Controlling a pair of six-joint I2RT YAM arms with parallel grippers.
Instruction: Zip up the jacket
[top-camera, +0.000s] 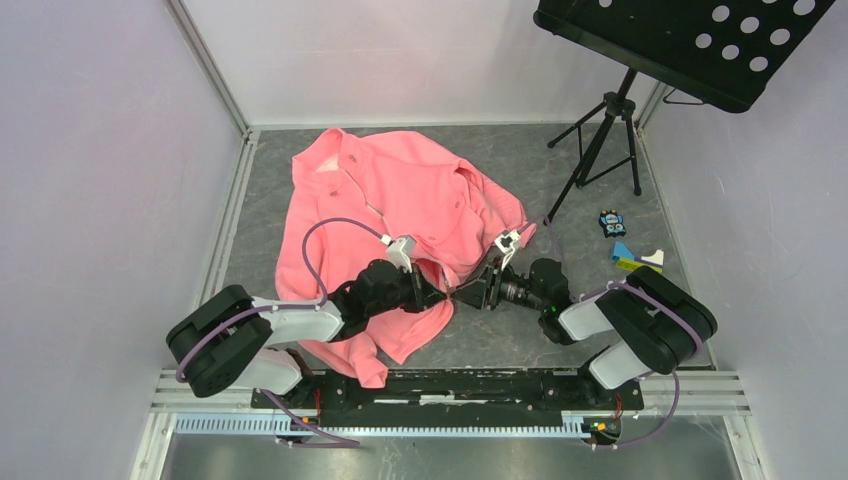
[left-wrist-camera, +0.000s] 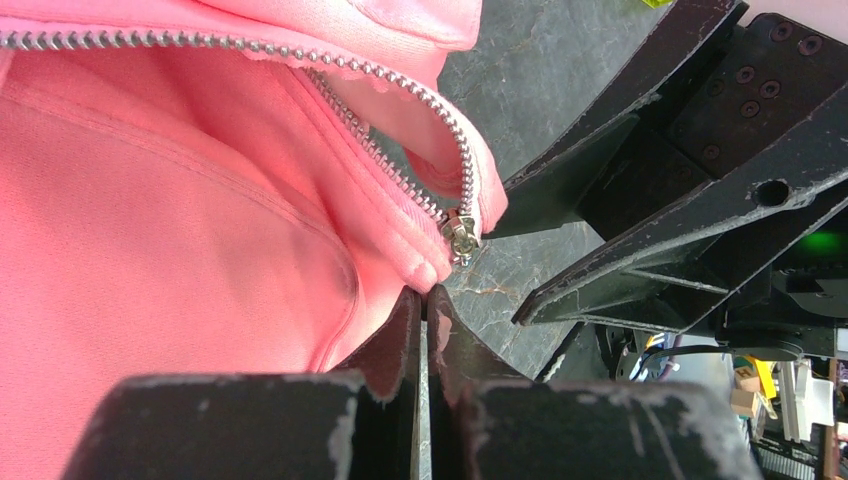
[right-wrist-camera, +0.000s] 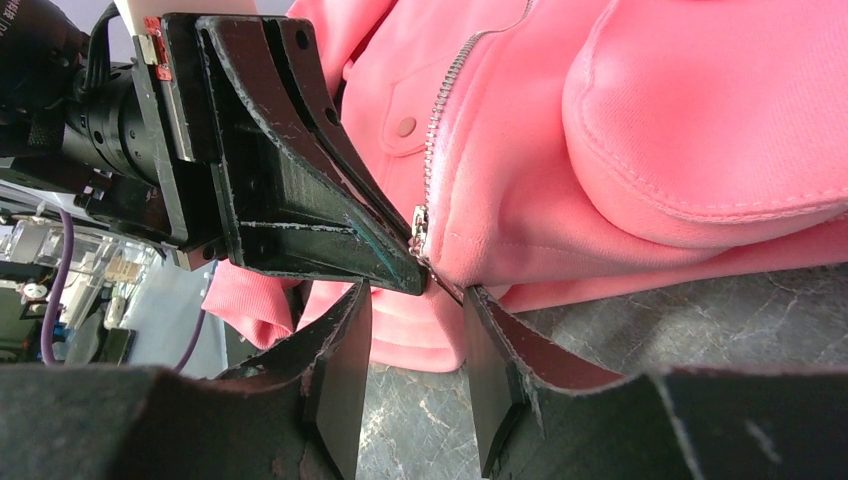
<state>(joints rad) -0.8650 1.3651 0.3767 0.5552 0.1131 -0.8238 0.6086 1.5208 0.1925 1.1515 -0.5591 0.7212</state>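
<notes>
Left gripper (left-wrist-camera: 422, 300), jaws pressed together, pinches the bottom edge of the coral jacket (top-camera: 400, 190), sprawled soft and limp on the table (top-camera: 500, 345). The small metal slider (left-wrist-camera: 461, 235) just above looks the place to grip, with the right gripper (right-wrist-camera: 415, 295) hovering half-spread beside it.

We note jacket (top-camera: 400, 200) coral pink, plain; zipper (left-wrist-camera: 120, 41) silver on pink tape; table (top-camera: 520, 345) dark grey, pale marble veining. We log left gripper (left-wrist-camera: 421, 300), right gripper (right-wrist-camera: 415, 300) black, edges scuffed grey; music stand (top-camera: 690, 40) black, round-hole pattern.
</notes>
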